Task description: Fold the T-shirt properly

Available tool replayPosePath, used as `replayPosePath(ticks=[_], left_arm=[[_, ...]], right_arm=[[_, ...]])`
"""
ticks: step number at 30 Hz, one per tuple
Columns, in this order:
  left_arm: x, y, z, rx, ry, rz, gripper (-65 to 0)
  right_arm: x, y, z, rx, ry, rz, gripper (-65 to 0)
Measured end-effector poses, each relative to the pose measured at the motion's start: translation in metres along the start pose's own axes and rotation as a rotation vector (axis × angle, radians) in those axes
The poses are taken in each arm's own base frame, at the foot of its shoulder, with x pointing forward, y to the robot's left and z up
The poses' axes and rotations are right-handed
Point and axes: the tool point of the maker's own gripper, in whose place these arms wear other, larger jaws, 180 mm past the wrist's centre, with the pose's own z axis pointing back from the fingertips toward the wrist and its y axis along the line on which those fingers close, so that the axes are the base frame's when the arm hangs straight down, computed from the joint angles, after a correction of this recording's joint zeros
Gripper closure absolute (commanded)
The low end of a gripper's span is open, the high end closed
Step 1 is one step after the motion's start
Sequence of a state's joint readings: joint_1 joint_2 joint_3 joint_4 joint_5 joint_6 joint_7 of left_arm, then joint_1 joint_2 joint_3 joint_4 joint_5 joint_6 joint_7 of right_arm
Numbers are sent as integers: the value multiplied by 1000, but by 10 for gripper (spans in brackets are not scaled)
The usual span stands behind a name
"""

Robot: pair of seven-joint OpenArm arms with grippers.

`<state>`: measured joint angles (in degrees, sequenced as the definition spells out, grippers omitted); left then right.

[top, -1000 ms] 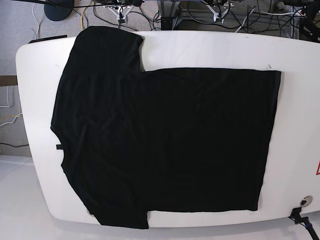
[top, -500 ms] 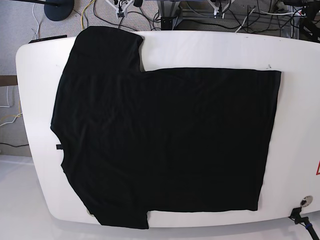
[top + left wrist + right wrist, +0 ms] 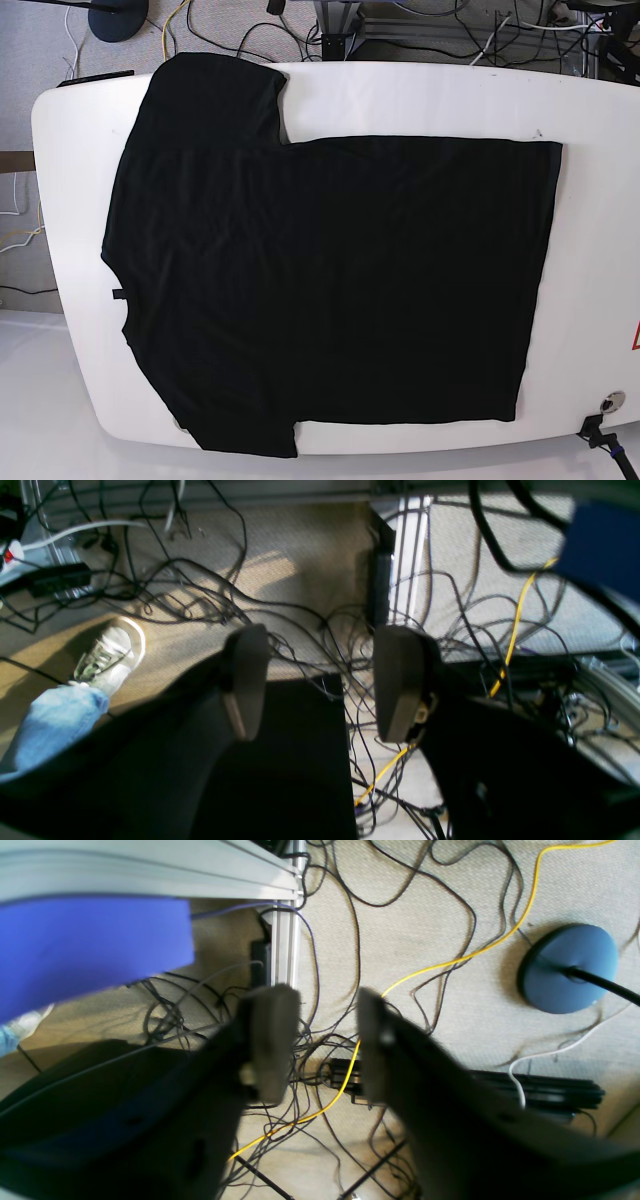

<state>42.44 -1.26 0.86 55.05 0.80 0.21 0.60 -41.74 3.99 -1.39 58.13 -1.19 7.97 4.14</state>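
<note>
The black T-shirt (image 3: 330,285) lies spread flat on the white table (image 3: 420,100), collar to the left and hem to the right. One sleeve points to the far left corner and the other to the near edge. Neither gripper shows in the base view. In the left wrist view my left gripper (image 3: 320,645) hangs open over the floor, with only cables seen between its fingers (image 3: 245,680). The right wrist view shows my right gripper (image 3: 321,1000) open too, nothing in its gap, also above the floor and away from the shirt.
Tangled black and yellow cables (image 3: 310,630) cover the carpet behind the table. An aluminium post (image 3: 282,940) stands there. A person's shoe (image 3: 107,655) and jeans leg are on the floor. A round blue stand base (image 3: 567,967) sits nearby.
White arm parts seen among the cables at the top edge of the base view have gone out of sight. The T-shirt has not moved.
</note>
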Motion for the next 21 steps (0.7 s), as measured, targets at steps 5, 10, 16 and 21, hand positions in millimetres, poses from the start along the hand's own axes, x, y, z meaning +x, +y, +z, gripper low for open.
replayPosePath(ticks=[5, 10, 16, 21], left_arm=[[-17, -3, 36, -7, -13, -6, -320], [-1, -2, 75, -12, -99, -30, -320], [41, 8, 124, -15, -231, -90, -317], [96, 6, 158, -29, -382, -126, -317]], right_arm=[[3, 12, 34, 14, -52, 7, -279], [20, 21, 70, 24, -127, 14, -279], [51, 32, 114, 36, -199, 29, -279], [101, 37, 148, 38, -314, 49, -279]])
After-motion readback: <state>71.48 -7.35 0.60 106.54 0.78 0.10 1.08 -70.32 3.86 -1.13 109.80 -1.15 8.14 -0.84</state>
